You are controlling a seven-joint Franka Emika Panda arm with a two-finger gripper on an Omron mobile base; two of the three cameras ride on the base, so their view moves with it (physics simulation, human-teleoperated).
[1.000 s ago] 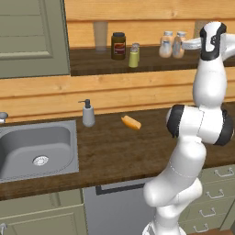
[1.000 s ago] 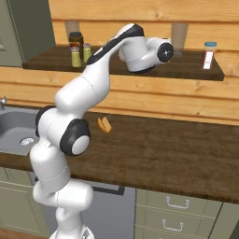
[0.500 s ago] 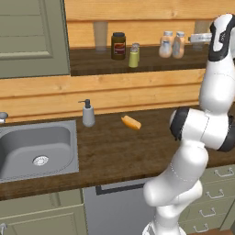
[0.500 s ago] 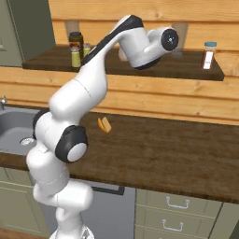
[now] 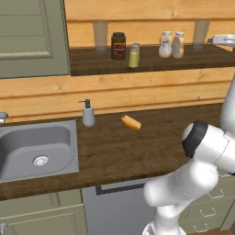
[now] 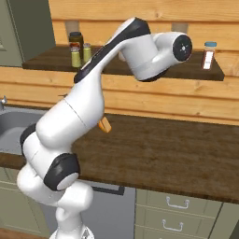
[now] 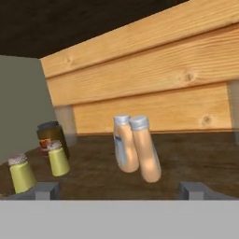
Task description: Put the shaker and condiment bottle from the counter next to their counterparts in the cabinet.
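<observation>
Shakers: two yellow-green shakers stand upright on the cabinet shelf. In the hand view one (image 7: 21,173) sits at 8 o'clock and the other (image 7: 59,158) just past it, in front of the brown jar (image 7: 52,138).
Bottles: two peach bottles, (image 7: 145,149) and (image 7: 123,144), touch side by side near the picture's middle, long axes upright with a slight lean.
Cabinet: its dark wood floor (image 7: 196,156) carries all four; both pairs look already matched up.
Desk: the desk (image 5: 137,151) holds a soap pump (image 5: 87,114) and an orange wedge (image 5: 131,122).
Claw: the claw (image 7: 119,190) is wide and empty, its tips low at either side.
Key relation: the bottles lie straight ahead at 12 o'clock, between the finger lines; the shakers are off toward 9 o'clock.
Judgement: little seems left beyond backing out.
</observation>
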